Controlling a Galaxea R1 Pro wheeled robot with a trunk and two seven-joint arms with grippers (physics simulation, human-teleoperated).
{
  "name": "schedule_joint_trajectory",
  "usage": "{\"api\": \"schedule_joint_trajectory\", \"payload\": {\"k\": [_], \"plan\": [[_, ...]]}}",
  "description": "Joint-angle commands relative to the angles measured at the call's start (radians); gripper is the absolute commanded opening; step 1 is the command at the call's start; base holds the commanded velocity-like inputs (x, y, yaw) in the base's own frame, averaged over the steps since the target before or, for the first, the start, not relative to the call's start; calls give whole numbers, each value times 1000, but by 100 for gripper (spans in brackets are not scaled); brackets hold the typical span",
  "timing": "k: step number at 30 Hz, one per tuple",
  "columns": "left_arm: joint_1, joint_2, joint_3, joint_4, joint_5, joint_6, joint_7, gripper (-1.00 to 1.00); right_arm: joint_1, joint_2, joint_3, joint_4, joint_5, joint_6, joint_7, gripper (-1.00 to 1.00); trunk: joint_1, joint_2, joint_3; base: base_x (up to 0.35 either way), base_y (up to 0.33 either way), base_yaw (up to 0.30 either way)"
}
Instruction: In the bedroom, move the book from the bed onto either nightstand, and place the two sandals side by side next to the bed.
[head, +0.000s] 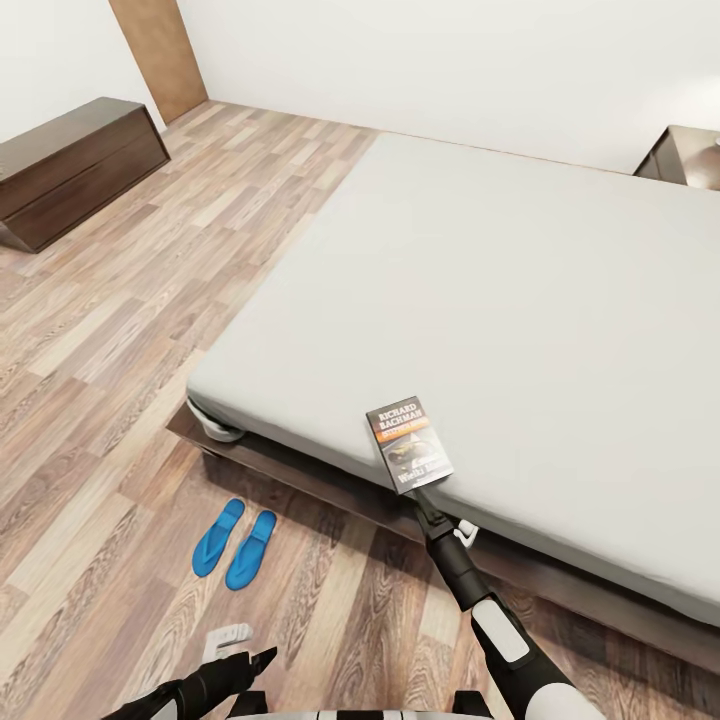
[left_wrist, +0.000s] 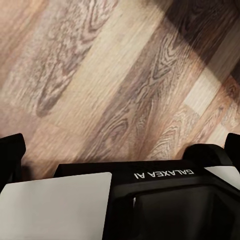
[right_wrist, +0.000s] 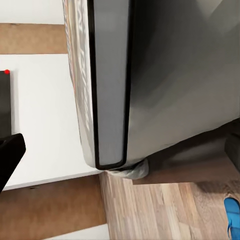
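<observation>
**A:** Where does your book stand right now?

**B:** Your book (head: 409, 442) sits at the near edge of the bed (head: 520, 300), cover up, over the grey mattress. Your right gripper (head: 428, 492) reaches up from below to its lower edge. In the right wrist view the book (right_wrist: 107, 85) runs edge-on between the wide-open fingers, clear of both, so you are not yet clenched on it.

**A:** And the sandals?

**B:** The two sandals (head: 235, 543) lie side by side on the plank floor (head: 100, 400), just off the bed's near corner, almost touching each other.

**A:** Your left claw?

**B:** Your left gripper (head: 245, 662) hangs low over the floor near the sandals; it is released. A nightstand (head: 685, 158) shows at the far side of the bed, and a long cabinet (head: 70, 165) stands by the wall
</observation>
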Motion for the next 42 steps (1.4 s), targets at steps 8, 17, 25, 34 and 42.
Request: {"api": "schedule_joint_trajectory", "payload": {"k": [8,17,25,34,42], "plan": [[-1,0,6,1,-11,-7,-1,100,0,1,-3,1,-5,9,4,100,0,0,0,34,130,0],[-1,0,6,1,-11,-7,-1,100,0,0,-3,1,-4,9,5,100,0,0,0,5,13,0],[-1,0,6,1,-11,-7,-1,100,0,0,-3,1,-5,9,4,100,0,0,0,90,0,0],[0,0,6,1,-11,-7,-1,100,0,0,-3,0,-4,11,4,100,0,0,0,21,0,0],[-1,0,6,1,-11,-7,-1,100,0,0,-3,1,-5,11,3,100,0,0,0,2,0,0]]}}
